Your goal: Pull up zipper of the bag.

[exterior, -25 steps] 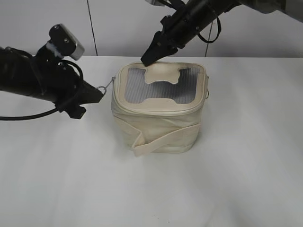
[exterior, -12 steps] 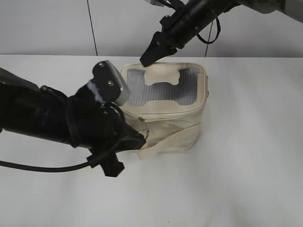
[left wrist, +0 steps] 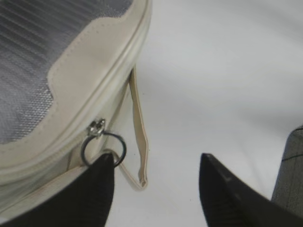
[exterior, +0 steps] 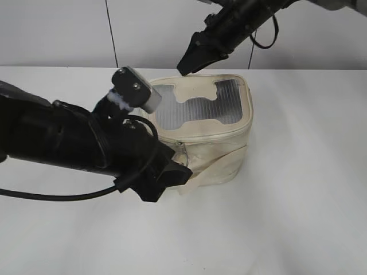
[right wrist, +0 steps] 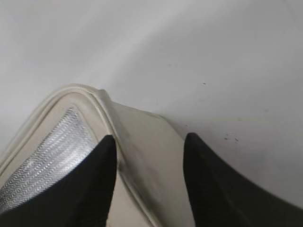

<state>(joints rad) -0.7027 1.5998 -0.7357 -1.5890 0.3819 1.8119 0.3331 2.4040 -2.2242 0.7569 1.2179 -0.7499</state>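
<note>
The cream bag (exterior: 212,137) with a grey mesh lid window stands mid-table, turned at an angle. One silver slider of the zipper (exterior: 179,146) sits on the front rim, and in the left wrist view (left wrist: 97,127) its ring pull (left wrist: 104,147) dangles. My left gripper (exterior: 175,175) is at the bag's front. In its wrist view it (left wrist: 156,163) is open and empty, with the ring right at its left fingertip. The strap band (left wrist: 138,137) hangs between the fingers. My right gripper (exterior: 192,60) is open above the bag's rear rim near its middle, one finger each side (right wrist: 149,137).
The white table (exterior: 298,217) spreads around the bag. A white wall with a dark vertical seam (exterior: 110,34) stands behind. My left arm and its cable (exterior: 57,197) lie across the table's left half.
My left arm swung from the bag's left side round to its front, and the slider travelled along the rim with it. The bag turned. The right gripper shifted slightly up and right.
</note>
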